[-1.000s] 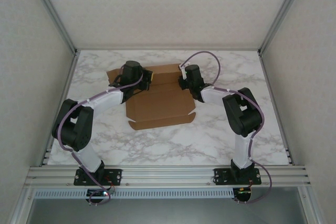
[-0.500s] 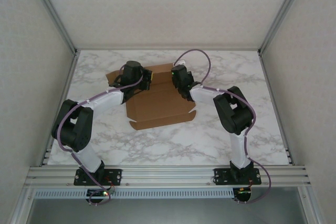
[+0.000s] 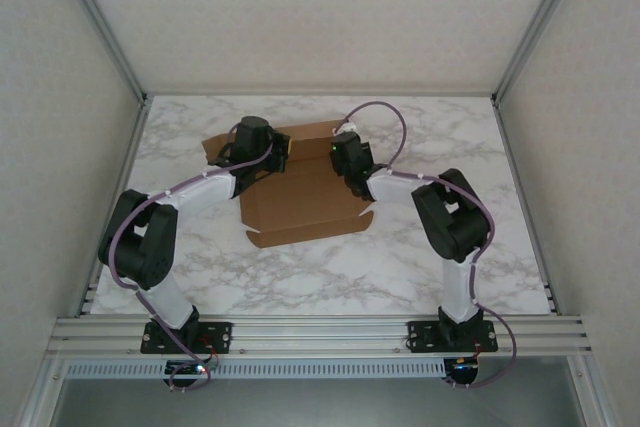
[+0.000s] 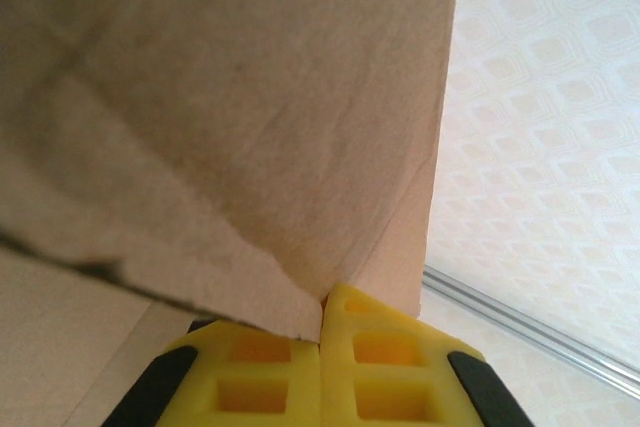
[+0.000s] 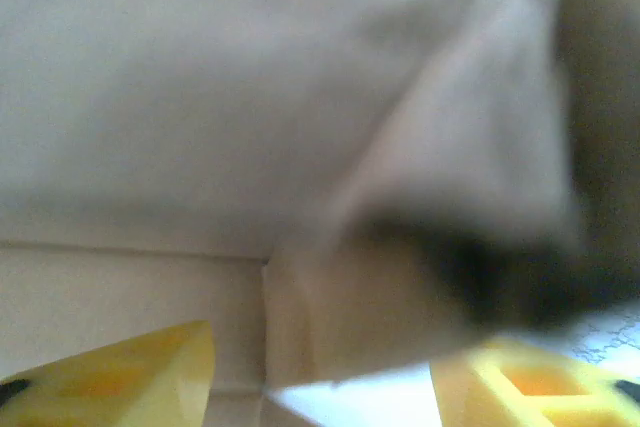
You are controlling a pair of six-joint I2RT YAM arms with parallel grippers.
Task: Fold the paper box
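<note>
Brown paper box (image 3: 300,205) lies at the table's centre, its far edge running left to right; left gripper (image 4: 322,312) pinches the raised far-left flap; right gripper (image 5: 325,372), fingers spread, faces the far-right flap, cardboard just ahead.

Paper box (image 3: 300,202) on table (image 3: 427,254); left fingers (image 4: 265,372), right fingers (image 5: 140,377) at rear
</note>
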